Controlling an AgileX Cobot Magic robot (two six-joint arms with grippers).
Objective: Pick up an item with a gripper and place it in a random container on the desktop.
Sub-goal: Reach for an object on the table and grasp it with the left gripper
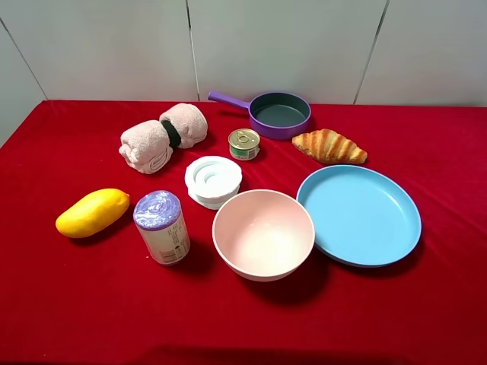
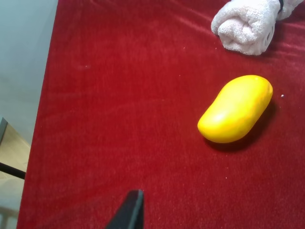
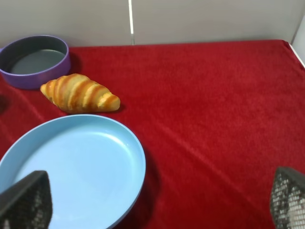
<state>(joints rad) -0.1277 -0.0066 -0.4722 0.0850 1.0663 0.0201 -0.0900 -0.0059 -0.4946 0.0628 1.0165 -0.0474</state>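
- The mango lies on its side on the red cloth at the left of the desktop. In the high view its long axis tilts from lower left to upper right, with the upper end pointing toward the foil-topped jar just beside it.
- The rolled pink towel lies behind the mango, apart from it.
- Only one dark fingertip of the left gripper shows, high above the table and well away from the mango. Whether its jaws are apart or together cannot be told.
- The croissant lies between the purple pan and the blue plate. Its long axis slants from upper left to lower right, and it sits near the plate's rim without touching.
- The right gripper is spread wide and holds nothing, one tip over the plate and the other over cloth.
- The pink bowl stands empty, its rim meeting the plate's in the high view.
- A white round lidded piece and a small tin sit behind the bowl.
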